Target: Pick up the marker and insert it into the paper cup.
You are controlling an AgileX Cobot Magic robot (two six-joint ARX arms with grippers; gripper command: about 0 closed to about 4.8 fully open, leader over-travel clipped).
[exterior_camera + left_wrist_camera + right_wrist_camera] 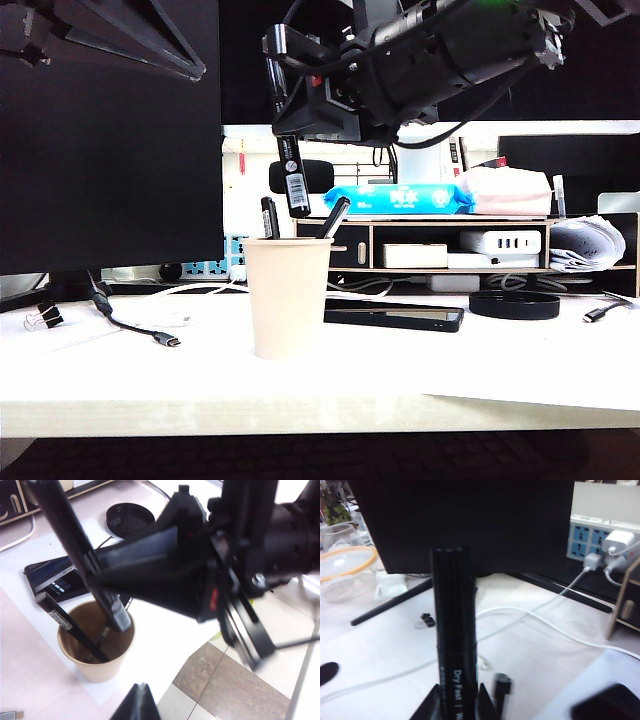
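Exterior: right gripper [290, 125] up top, clamped on the marker [292, 178], which hangs just above the paper cup [287, 297]; two pens already in the cup. Left wrist: marker [80, 555] slants over the cup's [97, 667] mouth; left gripper [136, 705] barely visible, state unclear. Right wrist: marker [455, 645] pinched between fingers [431, 706].
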